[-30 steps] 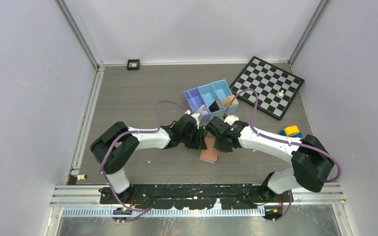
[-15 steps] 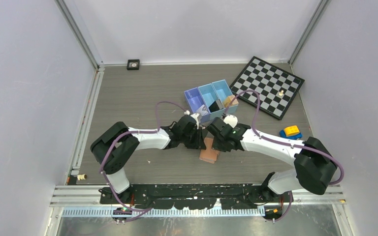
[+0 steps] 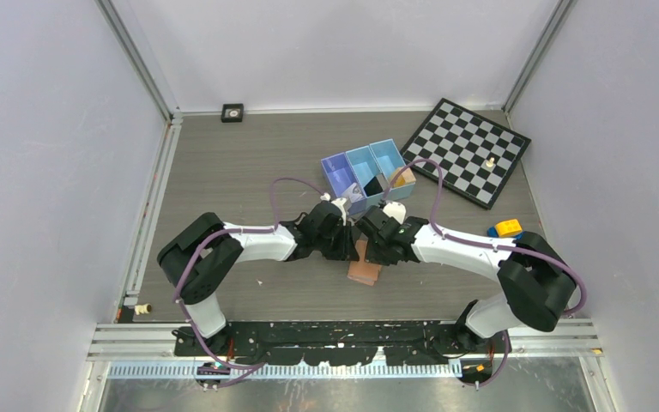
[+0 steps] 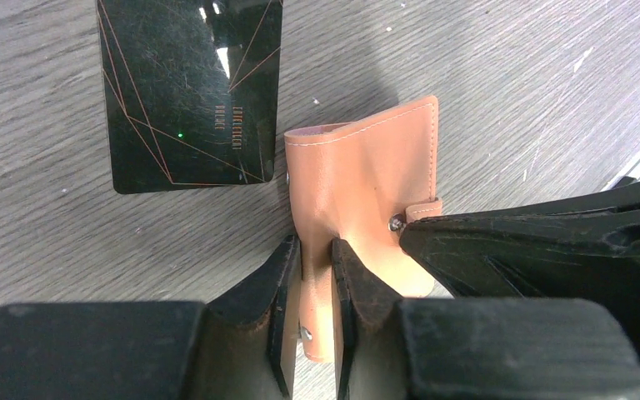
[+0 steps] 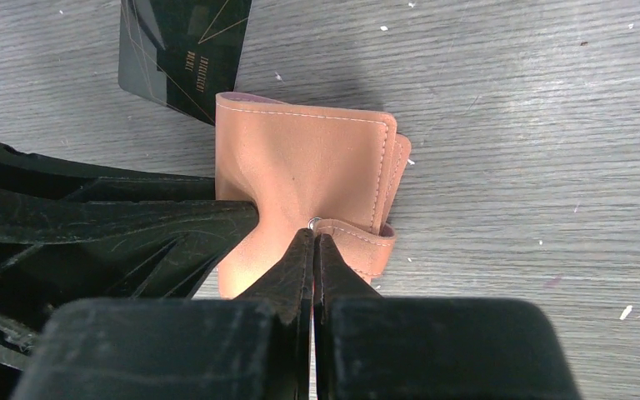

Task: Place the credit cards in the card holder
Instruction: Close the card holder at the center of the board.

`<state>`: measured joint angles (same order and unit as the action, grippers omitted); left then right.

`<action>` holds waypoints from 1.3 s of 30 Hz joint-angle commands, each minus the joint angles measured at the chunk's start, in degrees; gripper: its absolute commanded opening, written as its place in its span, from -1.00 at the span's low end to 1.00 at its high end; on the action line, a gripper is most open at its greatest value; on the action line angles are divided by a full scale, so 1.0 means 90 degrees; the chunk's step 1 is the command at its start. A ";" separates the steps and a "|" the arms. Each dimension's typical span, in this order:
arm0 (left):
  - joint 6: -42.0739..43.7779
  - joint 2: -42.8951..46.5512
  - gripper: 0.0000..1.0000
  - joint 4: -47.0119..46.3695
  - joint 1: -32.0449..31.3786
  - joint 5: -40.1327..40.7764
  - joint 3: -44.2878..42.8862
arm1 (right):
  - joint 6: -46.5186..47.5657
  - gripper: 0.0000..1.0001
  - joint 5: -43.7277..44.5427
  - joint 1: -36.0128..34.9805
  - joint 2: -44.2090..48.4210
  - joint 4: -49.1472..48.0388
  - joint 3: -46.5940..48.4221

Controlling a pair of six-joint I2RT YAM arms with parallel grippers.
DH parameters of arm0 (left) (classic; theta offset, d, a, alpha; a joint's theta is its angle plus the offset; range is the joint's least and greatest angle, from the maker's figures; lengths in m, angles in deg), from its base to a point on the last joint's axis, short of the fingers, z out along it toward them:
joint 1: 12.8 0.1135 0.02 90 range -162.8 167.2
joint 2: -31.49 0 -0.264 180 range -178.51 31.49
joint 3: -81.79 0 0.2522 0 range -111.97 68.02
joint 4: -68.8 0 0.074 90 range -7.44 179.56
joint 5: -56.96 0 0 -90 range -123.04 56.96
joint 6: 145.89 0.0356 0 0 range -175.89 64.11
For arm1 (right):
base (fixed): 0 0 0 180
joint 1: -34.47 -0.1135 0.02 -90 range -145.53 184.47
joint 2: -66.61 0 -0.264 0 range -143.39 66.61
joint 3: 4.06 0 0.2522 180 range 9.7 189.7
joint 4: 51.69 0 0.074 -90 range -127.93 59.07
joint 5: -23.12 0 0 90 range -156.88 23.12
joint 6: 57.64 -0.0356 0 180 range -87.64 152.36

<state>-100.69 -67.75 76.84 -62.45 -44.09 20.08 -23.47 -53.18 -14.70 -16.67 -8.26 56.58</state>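
Now the left hand (image 4: 317,254) clamps the card holder (image 4: 367,167) by its fold; the right hand (image 5: 312,243) pinches the snap tab (image 5: 360,240) (jaws tight together). A credit card (image 4: 187,92) lies just beside the card holder. Pull unevenly and the tab could slip free.

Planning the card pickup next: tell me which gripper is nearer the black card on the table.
Left. The left gripper pinches the wallet right beside the card; the right gripper grips the wallet's far side.
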 commanded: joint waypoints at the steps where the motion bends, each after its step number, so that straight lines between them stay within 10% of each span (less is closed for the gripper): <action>1: 0.0065 -0.0087 -0.88 0.0147 -0.0089 0.0134 0.0171 | 0.0075 -0.99 0.0110 -0.0040 -0.0098 -0.0105 0.0090; 39: 0.0080 -0.0126 -1.00 0.0166 -0.0089 0.0100 0.0151 | 0.0299 -0.99 -0.0313 0.0255 -0.0592 -0.0445 0.0022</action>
<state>-100.75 -67.71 76.71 -62.43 -44.12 20.15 -20.69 -55.89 -12.90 -17.99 -8.93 57.10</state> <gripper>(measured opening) 0.141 0.018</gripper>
